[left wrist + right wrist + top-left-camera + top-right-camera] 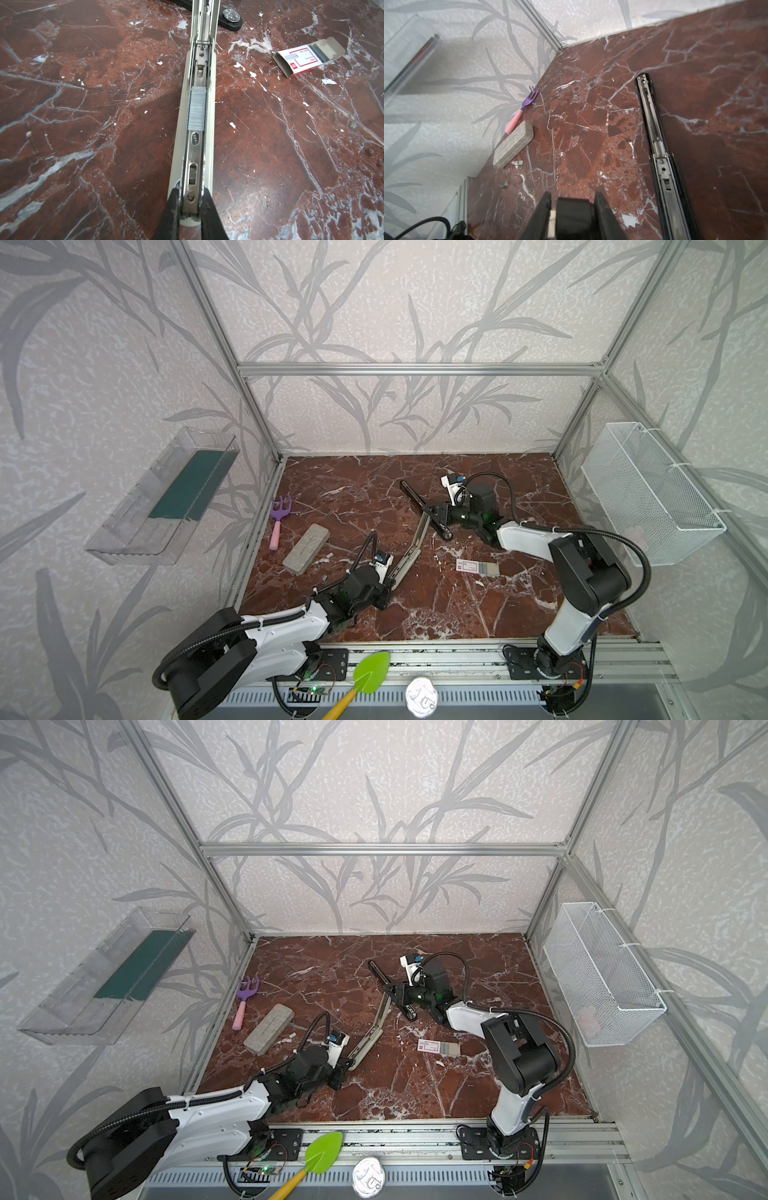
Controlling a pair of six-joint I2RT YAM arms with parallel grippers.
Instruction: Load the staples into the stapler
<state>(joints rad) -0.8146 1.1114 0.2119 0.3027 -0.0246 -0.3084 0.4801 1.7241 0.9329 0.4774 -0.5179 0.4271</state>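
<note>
Red-brown marble forms the tabletop. In both top views the black stapler lies opened out toward the back, with the right gripper held well above its middle. A beige arm runs from that spot toward the front, its near end in the left gripper. Whether arm and stapler are hinged together I cannot tell. The white staple box lies well apart to the right, open, with grey staples showing at its mouth. Left wrist view: the left gripper is closed on the rounded end of the beige arm, pressing both sides of its silver rail. One staple block sits in that rail, between the gripper and the spring pusher. The staple box rests open, apart from the arm. Right wrist view: the right gripper is closed on a black block, likely the far end of the beige arm, though not confirmed. The stapler lies well below it, rail upward, and no staples are seen in the exposed stretch. Assessment: only the beige arm's rail is fed. If the black rail is the one meant, it is unloaded. Closing the cover is outstanding either way.
</note>
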